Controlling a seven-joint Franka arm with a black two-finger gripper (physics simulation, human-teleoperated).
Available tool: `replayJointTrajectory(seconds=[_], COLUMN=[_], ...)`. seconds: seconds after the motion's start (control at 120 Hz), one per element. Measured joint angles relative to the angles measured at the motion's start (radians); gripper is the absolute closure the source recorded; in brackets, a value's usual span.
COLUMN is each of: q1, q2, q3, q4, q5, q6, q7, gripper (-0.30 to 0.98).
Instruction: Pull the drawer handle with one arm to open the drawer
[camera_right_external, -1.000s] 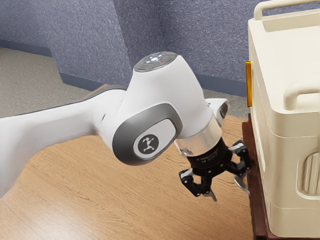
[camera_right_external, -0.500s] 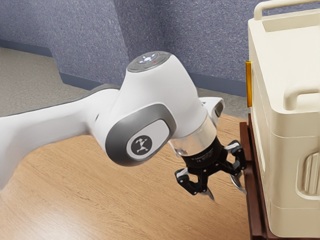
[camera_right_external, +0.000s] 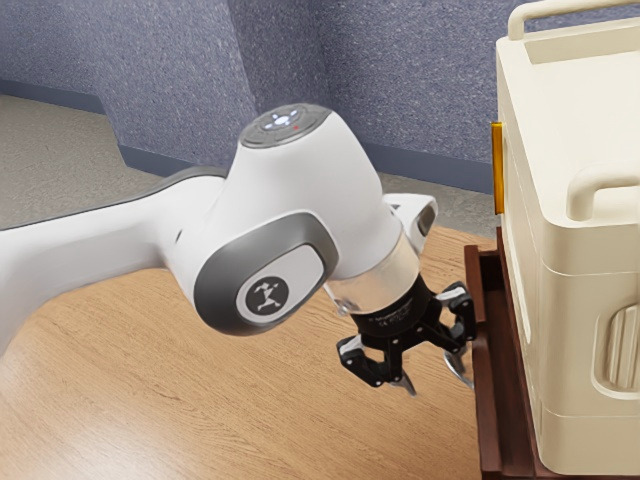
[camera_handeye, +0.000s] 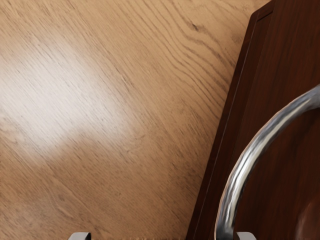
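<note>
My gripper (camera_right_external: 436, 382) is at the face of the dark red-brown drawer (camera_right_external: 488, 410), its fingers spread wide. The drawer stands partly open, with a strip of its inside showing beside the cream cabinet. A curved silver handle (camera_right_external: 458, 368) is by the finger nearer the drawer. In the wrist view, the gripper (camera_handeye: 163, 236) has its tips far apart at the lower edge. The metal handle (camera_handeye: 245, 167) arcs from the drawer front (camera_handeye: 270, 65) and runs down between them, right beside one tip; whether they touch cannot be told.
The cream cabinet (camera_right_external: 565, 330) rises over the drawer at the exterior view's right, with rounded handles on top and a yellow strip (camera_right_external: 497, 168) on its side. Wooden tabletop (camera_right_external: 250, 400) extends under the arm. Blue-grey walls (camera_right_external: 400, 80) stand behind.
My gripper has moved toward the exterior view's left, away from the cabinet. The drawer and its handle have come out the same way, exposing part of the inside.
</note>
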Motion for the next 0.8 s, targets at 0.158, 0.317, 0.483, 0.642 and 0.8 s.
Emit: replayJointTrajectory(seconds=[0.158, 0.317, 0.483, 0.642, 0.8], q1=[0.005, 0.014, 0.025, 0.027, 0.028], q2=[-0.022, -0.046, -0.074, -0.074, -0.067], q3=[0.001, 0.001, 0.001, 0.000, 0.000], q4=[-0.023, -0.053, -0.081, -0.082, -0.081], q5=[0.014, 0.021, 0.024, 0.026, 0.026], q6=[0.000, 0.000, -0.001, -0.002, -0.002], q7=[0.003, 0.005, 0.006, 0.006, 0.006], gripper=[0.37, 0.37, 0.37, 0.37, 0.37])
